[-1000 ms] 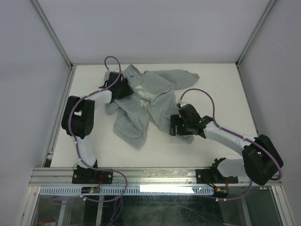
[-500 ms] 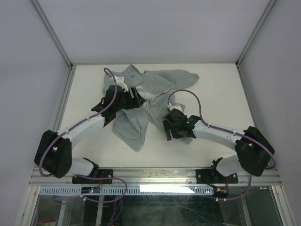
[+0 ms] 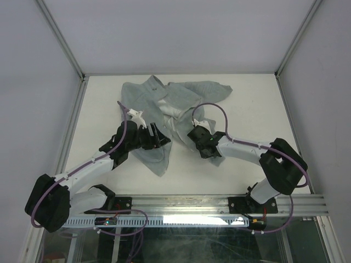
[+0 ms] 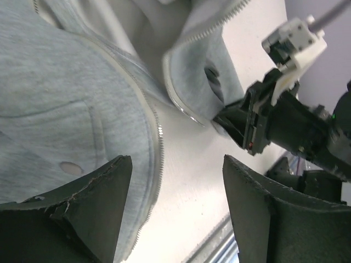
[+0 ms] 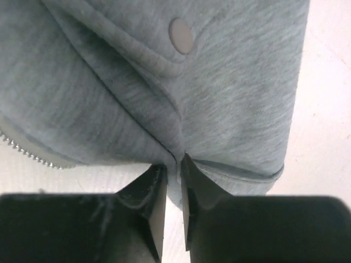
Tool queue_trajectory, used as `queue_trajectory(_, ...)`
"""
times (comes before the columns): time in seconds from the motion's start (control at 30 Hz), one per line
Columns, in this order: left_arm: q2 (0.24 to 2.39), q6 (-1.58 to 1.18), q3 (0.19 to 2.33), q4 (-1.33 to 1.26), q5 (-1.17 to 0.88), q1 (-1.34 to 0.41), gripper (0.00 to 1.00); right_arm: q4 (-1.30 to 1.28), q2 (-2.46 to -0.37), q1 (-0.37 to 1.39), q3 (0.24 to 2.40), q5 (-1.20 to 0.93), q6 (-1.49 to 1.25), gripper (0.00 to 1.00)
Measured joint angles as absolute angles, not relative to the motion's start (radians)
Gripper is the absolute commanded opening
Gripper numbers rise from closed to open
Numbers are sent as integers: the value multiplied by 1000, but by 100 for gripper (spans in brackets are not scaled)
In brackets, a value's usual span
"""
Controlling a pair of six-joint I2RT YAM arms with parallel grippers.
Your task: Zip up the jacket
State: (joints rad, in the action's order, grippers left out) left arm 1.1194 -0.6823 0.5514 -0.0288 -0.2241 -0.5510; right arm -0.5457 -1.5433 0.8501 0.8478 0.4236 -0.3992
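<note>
From above, the rumpled pale grey-green fleece jacket [image 3: 184,101] lies on the white worktop [image 3: 252,98], towards its middle and far side. Its front is open and the whiter lining shows between the two panels. The left gripper [image 3: 158,137] sits at the near edge of one front panel. The right gripper [image 3: 194,137] is on the lower corner of the other, with a strip of bare worktop between them.

The left wrist view shows that arm's jaws spread wide and holding nothing, hanging just above the gap between the panels. One row of pale zipper teeth [image 4: 159,137] runs down the curved panel edge beside them. The second row [image 4: 219,24] edges the opposite panel, whose bottom corner meets the right gripper's tip.

In the right wrist view the jaws are drawn to a narrow slit, pinching a fold of the grey fabric near the hem, below a round flat snap [image 5: 181,34].

By my reading, nothing is zipped yet: the rows of teeth lie apart, and I cannot make out the pull. The bottom ends must still be brought together and seated, and the slider then run up.
</note>
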Motion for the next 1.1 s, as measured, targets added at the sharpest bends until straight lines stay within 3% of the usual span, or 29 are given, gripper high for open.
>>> queue_trajectory(0.13, 1081, -706, 529, -49, -252, -557, 71, -526, -1540, 835, 878, 348, -377, 0)
queue_trajectory(0.5, 1019, -738, 525, -112, -317, -557, 76, -356, -1256, 681, 905, -219, -410, 0)
queue_trajectory(0.7, 1051, -812, 499, -278, -403, -558, 77, -244, -1204, 643, 881, -384, -471, 0)
queue_trajectory(1.1, 1085, -847, 474, -315, -442, -564, 78, -168, -1316, 635, 679, -345, -514, 27)
